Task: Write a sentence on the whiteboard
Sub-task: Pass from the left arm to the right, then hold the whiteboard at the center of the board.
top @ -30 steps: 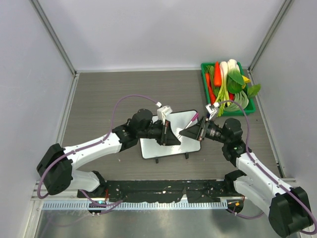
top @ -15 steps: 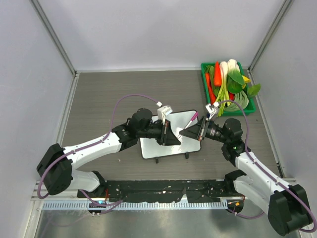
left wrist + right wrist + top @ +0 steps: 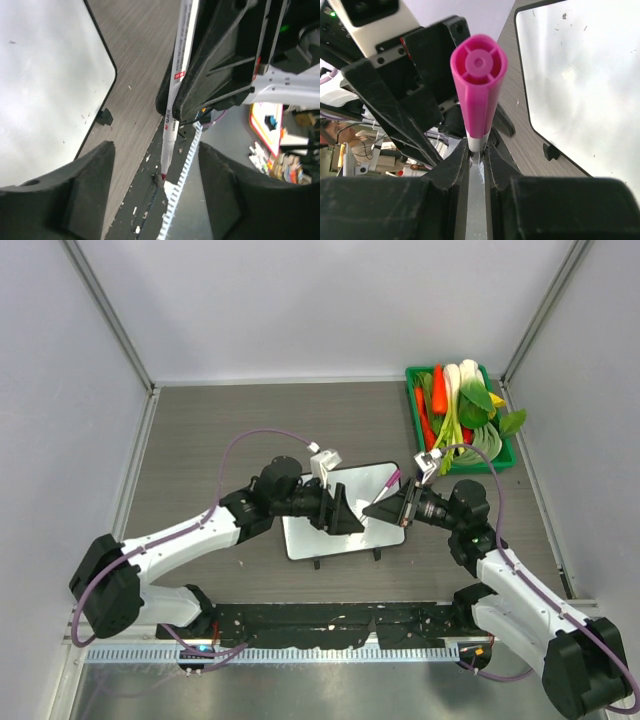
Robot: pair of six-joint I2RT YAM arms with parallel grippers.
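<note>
The small white rounded whiteboard (image 3: 312,536) lies blank at the centre of the counter (image 3: 200,440). At its 3 o'clock the right tool (image 3: 478,156) grasps a white marker with pink end (image 3: 479,75); the left tool (image 3: 156,195), at 9 o'clock, is released. Writing seems not begun: next, lower the tip onto it.

The left jaws have opened and drawn back from the marker (image 3: 393,478).
</note>
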